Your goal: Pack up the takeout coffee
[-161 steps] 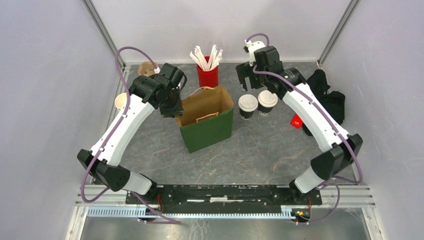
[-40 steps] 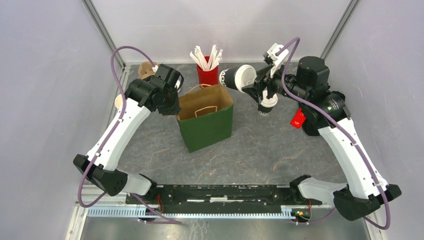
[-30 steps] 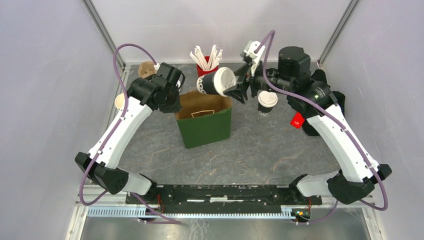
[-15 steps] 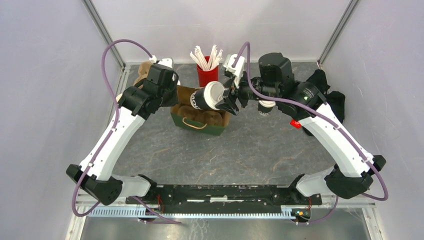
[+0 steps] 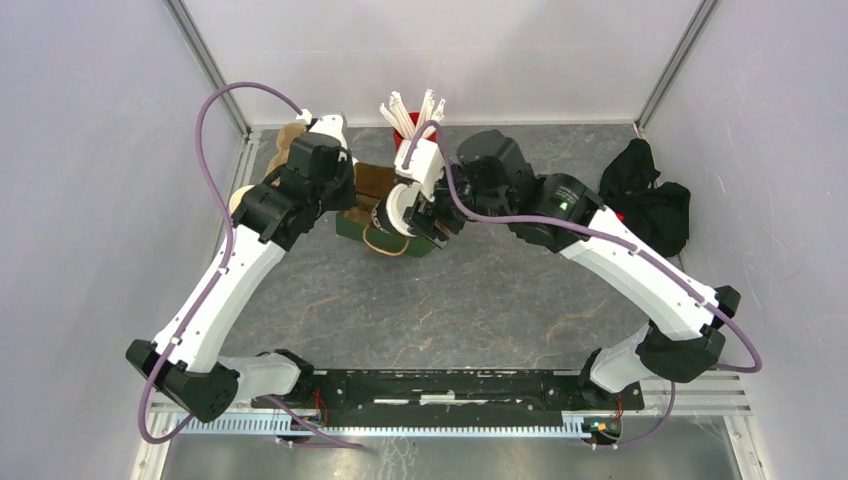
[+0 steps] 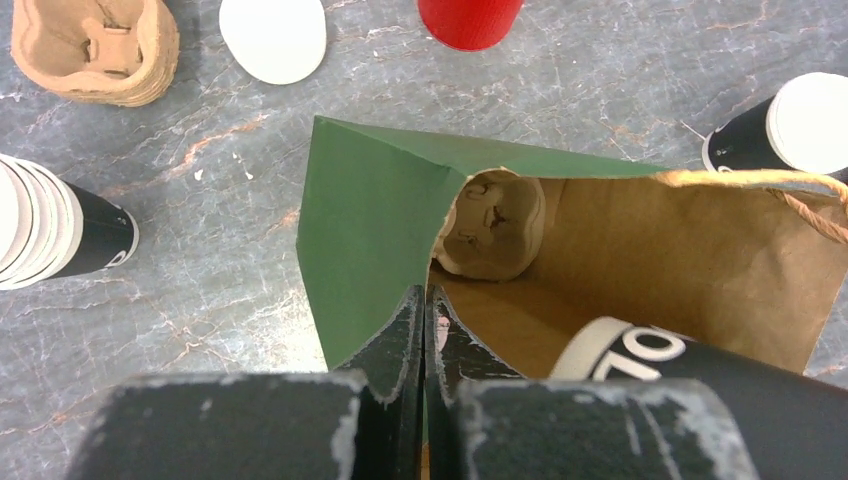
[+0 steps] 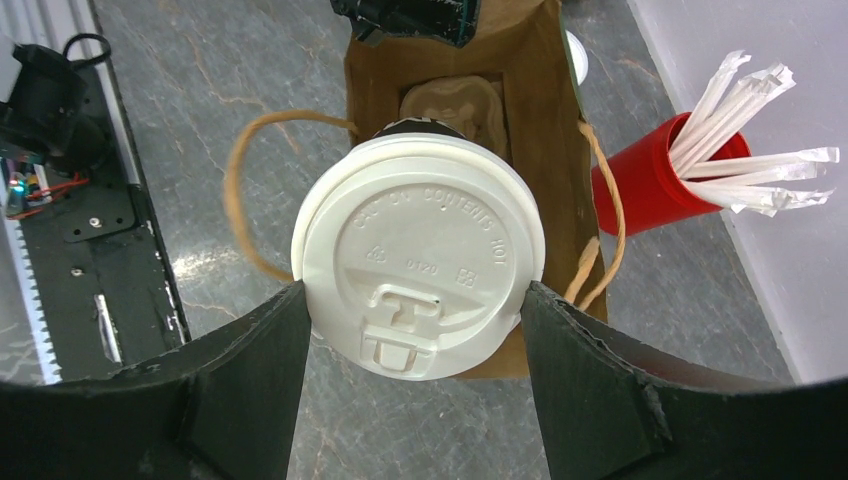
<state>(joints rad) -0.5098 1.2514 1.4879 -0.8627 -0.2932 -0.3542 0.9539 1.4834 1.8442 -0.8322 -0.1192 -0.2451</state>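
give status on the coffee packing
Left hand shut on paper bag rim. Right hand gripping lidded cup, base in bag's mouth. Second cup out on table. Cardboard carrier inside bag.

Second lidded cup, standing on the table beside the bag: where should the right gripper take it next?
Grip the second cup around its black paper wall, just under the white lid, jaws level, one each side. It stands upright and round, so a sideways grasp fits. Probably come from the side away from the bag, whose rope handle lies close.
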